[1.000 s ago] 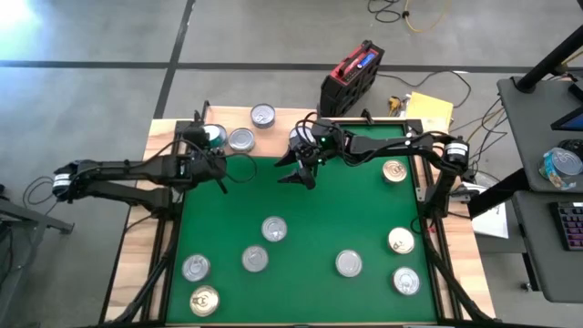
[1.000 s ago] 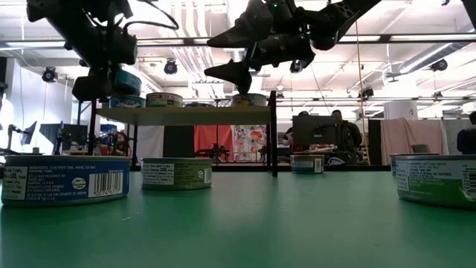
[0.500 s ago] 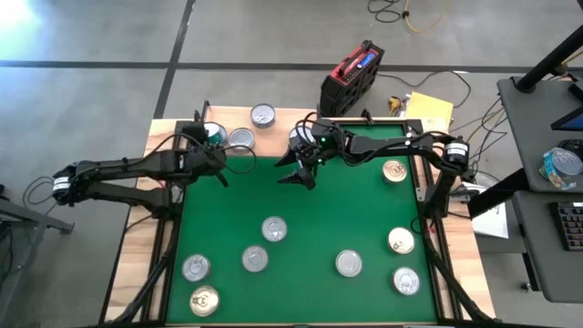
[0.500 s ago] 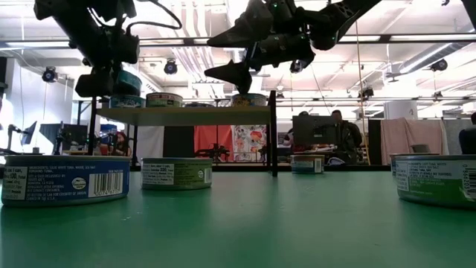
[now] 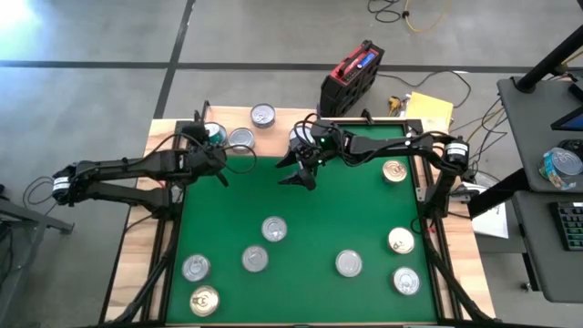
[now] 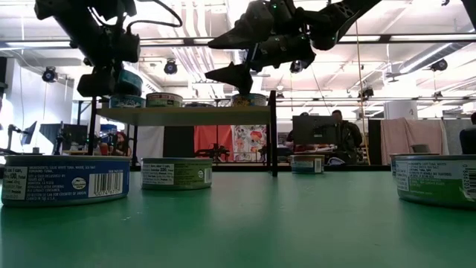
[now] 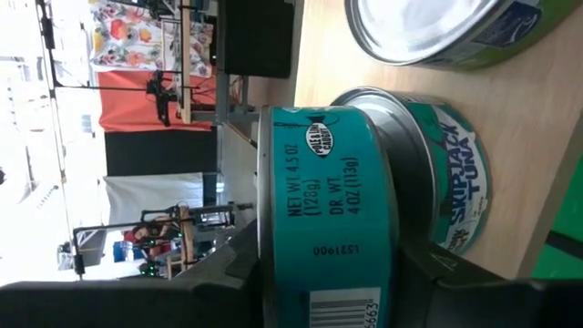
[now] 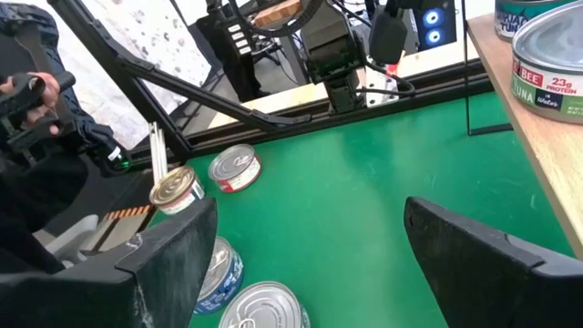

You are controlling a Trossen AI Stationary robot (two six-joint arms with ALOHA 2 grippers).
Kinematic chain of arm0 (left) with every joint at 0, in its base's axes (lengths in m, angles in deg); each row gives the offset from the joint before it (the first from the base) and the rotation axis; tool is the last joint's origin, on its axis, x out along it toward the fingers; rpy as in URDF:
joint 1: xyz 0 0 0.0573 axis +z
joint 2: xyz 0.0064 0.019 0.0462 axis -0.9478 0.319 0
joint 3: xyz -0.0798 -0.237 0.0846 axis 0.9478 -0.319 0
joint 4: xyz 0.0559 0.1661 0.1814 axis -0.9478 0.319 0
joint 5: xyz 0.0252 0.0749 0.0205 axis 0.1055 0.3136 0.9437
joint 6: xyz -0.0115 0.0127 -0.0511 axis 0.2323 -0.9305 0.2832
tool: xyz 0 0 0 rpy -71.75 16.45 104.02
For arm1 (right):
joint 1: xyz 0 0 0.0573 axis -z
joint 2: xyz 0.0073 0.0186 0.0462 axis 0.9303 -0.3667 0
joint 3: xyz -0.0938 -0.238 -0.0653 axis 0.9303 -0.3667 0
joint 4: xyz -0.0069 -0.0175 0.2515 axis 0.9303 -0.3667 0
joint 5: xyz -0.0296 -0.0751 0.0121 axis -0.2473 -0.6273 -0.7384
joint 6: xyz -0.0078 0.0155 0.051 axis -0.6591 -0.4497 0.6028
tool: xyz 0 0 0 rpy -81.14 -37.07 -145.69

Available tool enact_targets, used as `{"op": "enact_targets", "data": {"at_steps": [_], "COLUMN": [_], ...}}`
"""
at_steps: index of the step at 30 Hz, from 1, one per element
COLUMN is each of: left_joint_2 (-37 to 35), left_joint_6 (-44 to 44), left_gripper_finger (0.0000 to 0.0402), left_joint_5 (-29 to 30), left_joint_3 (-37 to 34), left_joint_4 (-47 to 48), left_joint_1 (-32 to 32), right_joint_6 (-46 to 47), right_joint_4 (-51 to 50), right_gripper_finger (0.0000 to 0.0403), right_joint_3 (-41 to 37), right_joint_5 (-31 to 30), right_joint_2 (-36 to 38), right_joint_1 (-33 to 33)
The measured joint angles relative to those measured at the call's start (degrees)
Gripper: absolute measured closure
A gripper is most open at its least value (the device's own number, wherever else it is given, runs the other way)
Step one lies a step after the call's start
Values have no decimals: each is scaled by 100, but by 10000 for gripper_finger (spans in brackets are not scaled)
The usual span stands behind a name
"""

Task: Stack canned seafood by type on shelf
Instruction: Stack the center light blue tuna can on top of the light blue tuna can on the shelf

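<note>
A teal-sided tin (image 7: 321,228) of the canned seafood sits in my left gripper (image 7: 328,296), which is shut on it at the left end of the shelf (image 6: 186,115). It hangs right above a second teal tin (image 7: 451,173) standing on the board; I cannot tell if the two touch. The shelf also holds a green-sided tin (image 7: 437,27) and other silver-topped tins (image 5: 263,115). My right gripper (image 5: 299,171) hovers open over the green mat (image 5: 310,214), in front of the shelf, with nothing between its fingers. My left gripper pinches the teal tin near its edge (image 7: 273,292), one finger (image 7: 228,273) on its flat top and the other (image 7: 455,282) under it. The fingers come nearly level from the table's left side. The tin is tilted above the lower teal tin.
Several tins lie loose on the mat: silver-topped ones (image 5: 274,229) (image 5: 349,263) and gold-topped ones (image 5: 204,300) (image 5: 394,170). A blue-labelled tin (image 6: 65,181) and a green one (image 6: 176,173) stand near the low camera. The shelf's thin black legs (image 6: 273,134) border the mat's far side.
My left arm has hardly moved, holding the teal tin over the teal tin on the shelf. The tin has stayed tilted in the hold.
</note>
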Motion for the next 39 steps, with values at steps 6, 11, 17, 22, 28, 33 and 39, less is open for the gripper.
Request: {"op": "enact_targets", "data": {"at_steps": [6,11,17,22,28,33,39], "left_joint_2": [4,4,4,4,4,4,4], "left_joint_6": [0,0,22,22,24,22,-273], "left_gripper_finger": [255,244,236,230,225,210,198], "left_joint_5": [-22,-20,-17,34,39,59,329], "left_joint_3": [-2,-2,-4,-4,-4,-4,-3], "left_joint_4": [-19,-21,-26,-41,-46,-54,-297], "left_joint_1": [0,0,0,0,0,0,5], "right_joint_6": [-7,-7,-42,-44,-45,-44,-44], "right_joint_4": [0,0,-20,-20,-22,-24,-24], "right_gripper_finger": [54,49,50,49,49,49,49], "right_joint_3": [0,0,0,0,0,0,0], "right_joint_5": [1,3,6,8,8,9,10], "right_joint_2": [0,0,0,0,0,0,0], "right_joint_1": [0,0,0,0,0,0,0]}}
